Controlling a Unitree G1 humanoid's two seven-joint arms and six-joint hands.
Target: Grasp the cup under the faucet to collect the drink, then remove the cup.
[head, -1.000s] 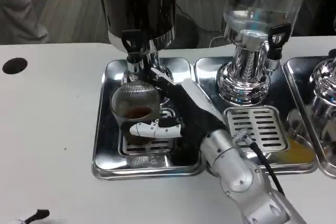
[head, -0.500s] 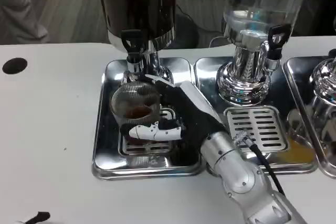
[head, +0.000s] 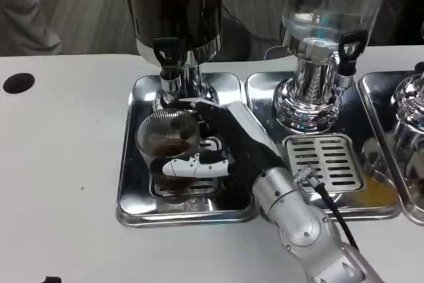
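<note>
Right hand (head: 232,140) fingers wrapped round clear ribbed cup (head: 167,144), under dark dispenser's faucet (head: 168,57), tray (head: 132,183) at 12 o'clock. Likely light, slippery, part-filled: hold mid-wall, keep upright.

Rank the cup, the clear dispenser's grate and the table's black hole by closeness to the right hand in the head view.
1. cup: held in the right hand.
2. clear dispenser's grate: to its right.
3. black hole: far left on the table.
</note>
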